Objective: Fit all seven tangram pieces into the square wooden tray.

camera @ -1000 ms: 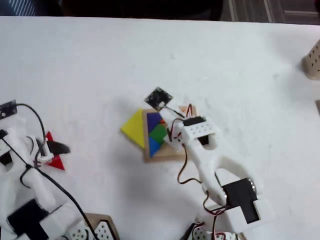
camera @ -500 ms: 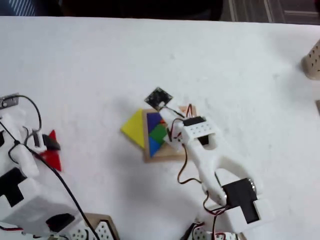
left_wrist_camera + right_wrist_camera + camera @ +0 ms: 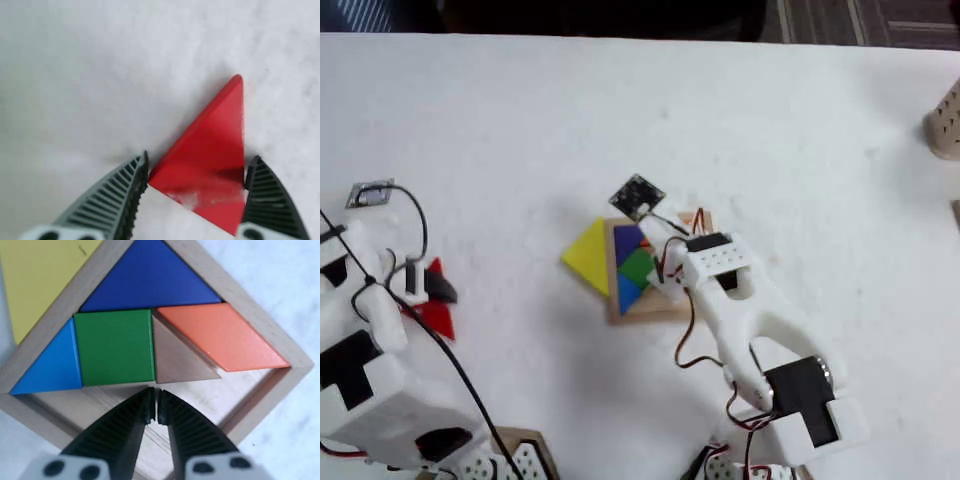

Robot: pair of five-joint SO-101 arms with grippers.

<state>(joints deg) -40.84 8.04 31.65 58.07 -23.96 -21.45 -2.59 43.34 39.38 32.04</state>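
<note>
Tool (image 3: 154, 408) closed above tray (image 3: 240, 390) floor; green square (image 3: 115, 346), tan triangle (image 3: 175, 362) near tips.

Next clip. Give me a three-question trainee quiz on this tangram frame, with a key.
1. True or false: the red triangle lies inside the wooden tray.
2. Which colour is the piece beside the tray, outside its rim? A green, B yellow, C orange.
3. How many pieces lie inside the tray?
Key: 1 false, it is on the table at the left gripper; 2 B, the yellow triangle; 3 five.
</note>
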